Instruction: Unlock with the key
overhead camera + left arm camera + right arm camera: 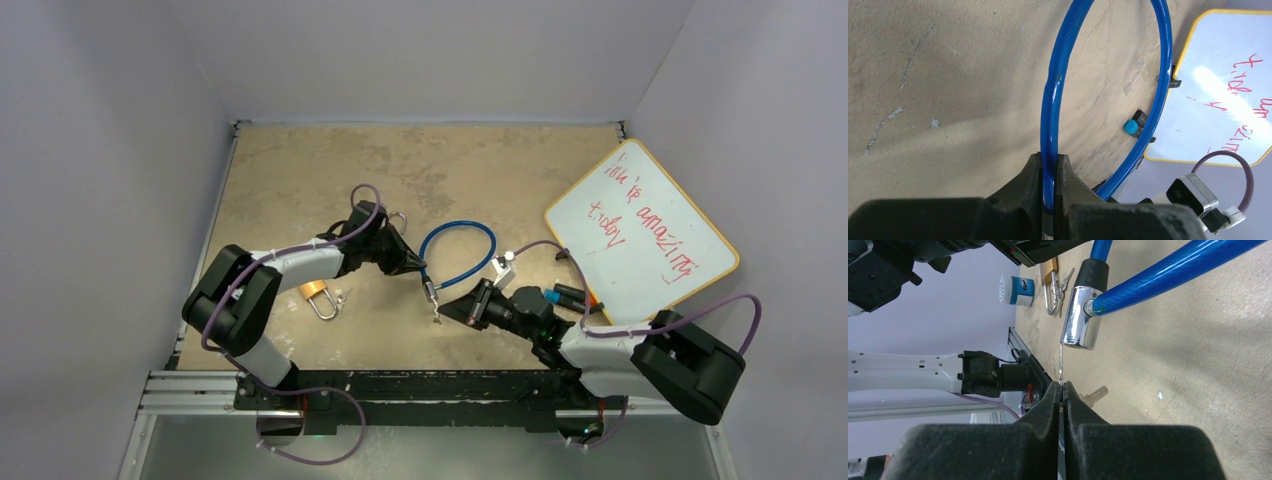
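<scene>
Tan tabletop [300, 180] boxed in by pale walls: the key meets the cable lock near the table's centre.

The left gripper [1048, 172] is clamped on the blue cable [1052, 100] just behind the chrome lock cylinder [1079, 317]. The right gripper [1062, 390] is pinched shut on the key [1061, 365]. The key's thin blade runs straight from the fingertips to the cylinder's lower face. The blade is off the cylinder's long axis, with the cylinder directly ahead of the right gripper and close to it. Whether the blade is in the keyway cannot be told. The right arm is nearer the keyway, so the next move is probably to line the blade up with it while the left arm braces the cable. A brass padlock [315, 293] lies well apart, beside the left arm.
</scene>
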You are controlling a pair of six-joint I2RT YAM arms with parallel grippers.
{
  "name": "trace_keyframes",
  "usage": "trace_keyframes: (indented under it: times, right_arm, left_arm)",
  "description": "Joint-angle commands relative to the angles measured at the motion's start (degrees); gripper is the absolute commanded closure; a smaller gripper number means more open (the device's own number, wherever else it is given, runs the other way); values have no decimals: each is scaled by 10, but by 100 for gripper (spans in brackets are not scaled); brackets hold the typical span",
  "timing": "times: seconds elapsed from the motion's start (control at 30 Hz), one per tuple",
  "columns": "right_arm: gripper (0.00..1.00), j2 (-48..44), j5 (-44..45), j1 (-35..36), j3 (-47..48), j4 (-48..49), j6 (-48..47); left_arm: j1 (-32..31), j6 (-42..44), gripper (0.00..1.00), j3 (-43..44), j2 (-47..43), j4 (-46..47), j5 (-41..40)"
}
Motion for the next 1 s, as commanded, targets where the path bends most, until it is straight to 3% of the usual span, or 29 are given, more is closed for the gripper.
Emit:
trace_keyframes:
  times: [0.0,0.97]
  right_arm:
    - [100,-12,19,3,2,3,-7]
    - [100,-11,8,3,5,4,-18]
  left_arm:
    - [6,-12,100,-1,-22,40,20]
    - [8,-17,100,2,-17,42,24]
